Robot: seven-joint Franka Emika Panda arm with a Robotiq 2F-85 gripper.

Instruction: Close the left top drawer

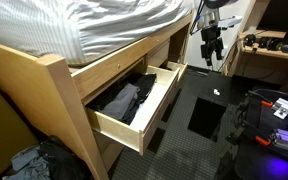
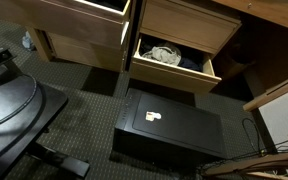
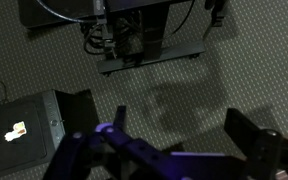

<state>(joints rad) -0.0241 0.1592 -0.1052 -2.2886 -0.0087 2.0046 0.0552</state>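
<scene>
At the top of an exterior view we see a bed with a white striped mattress (image 1: 104, 25) on a pale wood frame (image 1: 54, 85). In the lower middle of both exterior views a black box (image 2: 172, 132) stands on the dark carpet (image 2: 84, 80). We find crumpled clothes (image 1: 29, 162) at the lower left.

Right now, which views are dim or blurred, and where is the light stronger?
Exterior view: brightest, lighting the left top drawer and the distant gripper, small and soft. Exterior view: dim, a black box barely detailed. Wrist view: dark and grainy, the gripper blurred.
</scene>
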